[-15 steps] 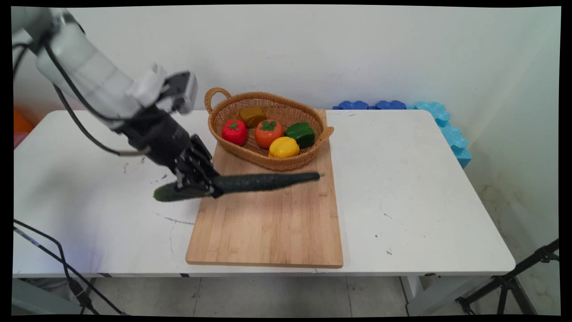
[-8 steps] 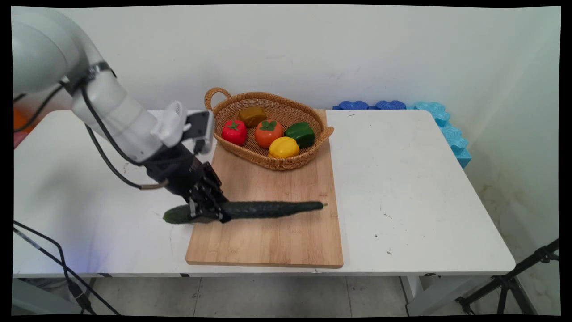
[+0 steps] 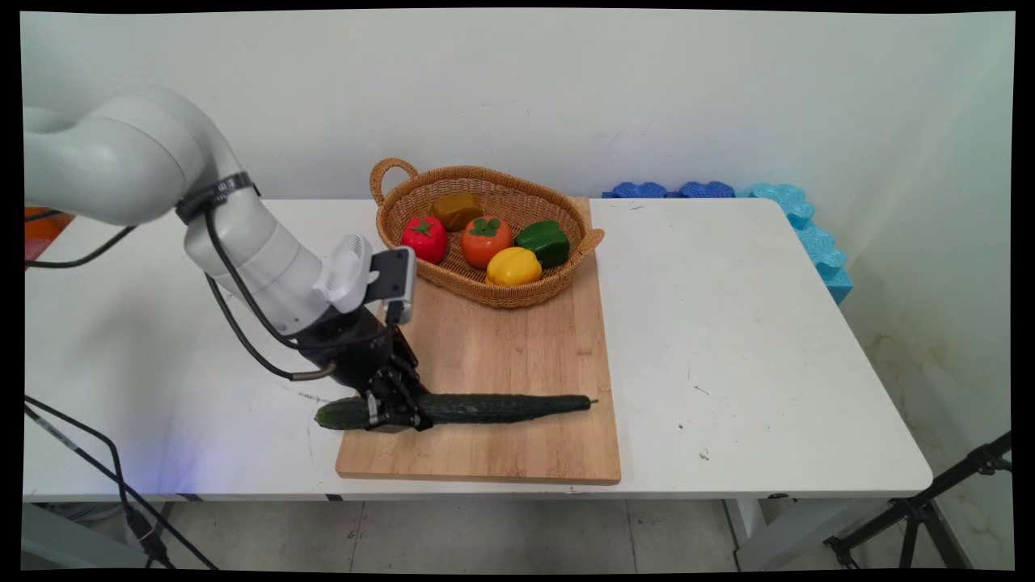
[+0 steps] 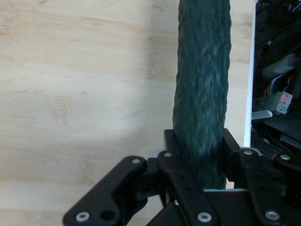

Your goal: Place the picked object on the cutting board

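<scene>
A long dark green cucumber (image 3: 501, 406) lies crosswise over the near part of the wooden cutting board (image 3: 517, 347), its left end (image 3: 335, 415) sticking out past the board's left edge. My gripper (image 3: 394, 416) is shut on the cucumber near that left end, low against the board. In the hand view the cucumber (image 4: 202, 94) runs up from between the fingers (image 4: 170, 141) over the pale wood (image 4: 75, 94).
A wicker basket (image 3: 404, 202) stands on the board's far end, holding a red tomato (image 3: 424, 238), an orange persimmon (image 3: 486, 239), a yellow pepper (image 3: 513, 267), a green pepper (image 3: 543, 241) and a brown item (image 3: 456, 208). Blue foam pieces (image 3: 796, 218) lie at the table's far right.
The gripper has carried the cucumber down and toward the near edge, from just in front of the basket to low on the board's near part.
</scene>
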{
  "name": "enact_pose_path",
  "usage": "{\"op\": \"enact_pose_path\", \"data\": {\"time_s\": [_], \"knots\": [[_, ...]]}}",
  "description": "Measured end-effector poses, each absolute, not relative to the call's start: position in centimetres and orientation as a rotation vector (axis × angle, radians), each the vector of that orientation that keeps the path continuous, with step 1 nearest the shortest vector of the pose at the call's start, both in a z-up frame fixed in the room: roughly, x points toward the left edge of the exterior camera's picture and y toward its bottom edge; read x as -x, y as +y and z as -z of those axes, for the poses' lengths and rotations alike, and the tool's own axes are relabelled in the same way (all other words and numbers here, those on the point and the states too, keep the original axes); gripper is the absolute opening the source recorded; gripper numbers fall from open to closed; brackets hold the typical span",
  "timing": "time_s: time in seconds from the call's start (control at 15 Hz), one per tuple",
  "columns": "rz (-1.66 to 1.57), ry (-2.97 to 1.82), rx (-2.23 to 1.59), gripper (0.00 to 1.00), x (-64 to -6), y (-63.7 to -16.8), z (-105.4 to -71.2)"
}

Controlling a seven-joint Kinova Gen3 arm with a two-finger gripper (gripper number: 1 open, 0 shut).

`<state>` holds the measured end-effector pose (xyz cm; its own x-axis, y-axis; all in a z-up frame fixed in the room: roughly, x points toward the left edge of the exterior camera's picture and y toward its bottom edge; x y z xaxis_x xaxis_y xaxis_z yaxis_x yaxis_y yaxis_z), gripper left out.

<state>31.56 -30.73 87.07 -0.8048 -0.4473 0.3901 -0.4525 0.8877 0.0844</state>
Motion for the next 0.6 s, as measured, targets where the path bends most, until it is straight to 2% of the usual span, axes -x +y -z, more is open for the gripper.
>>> {"op": "enact_pose_path", "data": {"time_s": [0.47, 0.53, 0.6], "knots": [[-0.033, -2.652, -0.657, 0.0, -30.6, -31.3, -85.0], [-0.035, -2.649, -0.657, 1.0, -30.5, -31.4, -84.8], [-0.036, -2.647, -0.657, 1.0, -30.4, -31.5, -84.6]]}}
